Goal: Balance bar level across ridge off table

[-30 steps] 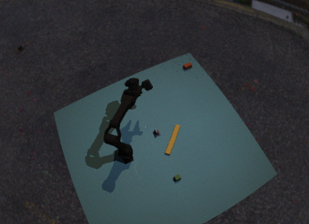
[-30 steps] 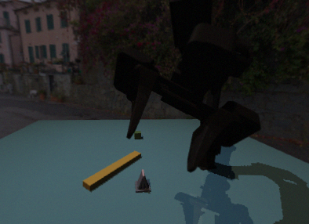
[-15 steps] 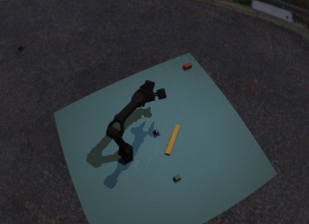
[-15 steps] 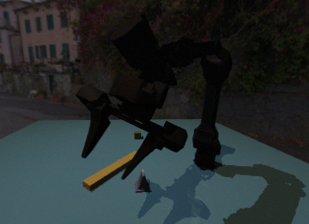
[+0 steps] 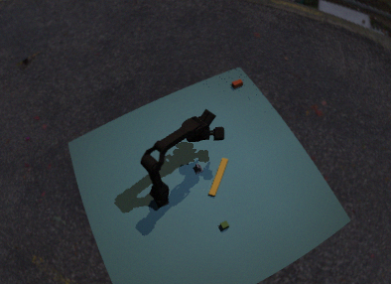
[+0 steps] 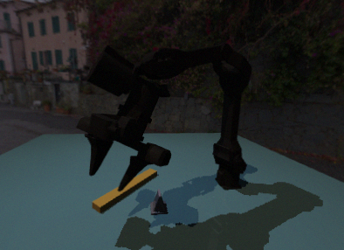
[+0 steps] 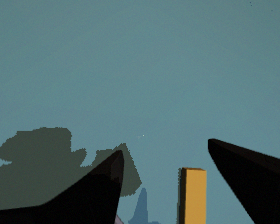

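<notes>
The yellow bar [image 5: 218,177] [image 6: 106,201] [image 7: 195,197] lies flat on the table, beside the ridge and not on it. The ridge [image 5: 197,168] [image 6: 158,204] is a small, dark, pointed wedge with nothing on it. My gripper [image 6: 106,182] [image 7: 164,150] is open and empty, with its fingers pointing down above the table. In the wrist view one end of the bar shows low in the picture, nearer the right finger. In the exterior view one fingertip overlaps the bar, but the wrist view shows no contact. The fingertips are not clear in the top view.
A small green cube [image 5: 224,225] stands on the blue-green table [image 5: 278,189], beyond the bar's lower end in the top view. A red-orange block [image 5: 237,83] lies near the table's far corner. Shadows of the arm fall around the ridge.
</notes>
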You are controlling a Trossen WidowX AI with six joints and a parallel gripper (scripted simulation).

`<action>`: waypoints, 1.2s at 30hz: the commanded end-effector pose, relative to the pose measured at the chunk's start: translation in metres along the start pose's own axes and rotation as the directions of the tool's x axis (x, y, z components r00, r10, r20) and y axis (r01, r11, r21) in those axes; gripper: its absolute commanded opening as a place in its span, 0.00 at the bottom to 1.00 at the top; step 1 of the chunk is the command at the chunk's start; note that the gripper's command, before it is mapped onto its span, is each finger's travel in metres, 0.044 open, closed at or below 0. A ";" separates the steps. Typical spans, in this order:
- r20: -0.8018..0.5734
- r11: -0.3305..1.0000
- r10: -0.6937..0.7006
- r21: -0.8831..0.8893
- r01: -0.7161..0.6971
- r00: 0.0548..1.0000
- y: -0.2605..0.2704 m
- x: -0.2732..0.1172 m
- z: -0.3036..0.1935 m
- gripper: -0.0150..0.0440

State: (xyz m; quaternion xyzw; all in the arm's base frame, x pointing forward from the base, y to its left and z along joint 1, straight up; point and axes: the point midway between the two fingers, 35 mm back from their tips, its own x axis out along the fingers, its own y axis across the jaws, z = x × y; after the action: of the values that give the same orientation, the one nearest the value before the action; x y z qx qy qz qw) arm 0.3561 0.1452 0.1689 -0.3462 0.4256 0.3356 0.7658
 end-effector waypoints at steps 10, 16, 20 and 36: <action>-0.243 0.988 0.092 0.145 -0.057 0.966 -0.040 0.011 -0.076 0.79; -0.331 0.971 0.160 0.222 -0.088 0.930 -0.052 0.011 -0.112 0.79; -0.377 0.956 0.210 0.273 -0.109 0.902 -0.057 0.009 -0.134 0.79; -0.385 0.953 0.220 0.282 -0.112 0.897 -0.048 0.049 -0.155 0.79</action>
State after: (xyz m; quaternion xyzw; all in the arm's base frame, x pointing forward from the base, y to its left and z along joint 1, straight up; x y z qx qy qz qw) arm 0.3498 0.0041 0.0847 -0.2686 0.6450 0.2627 0.6655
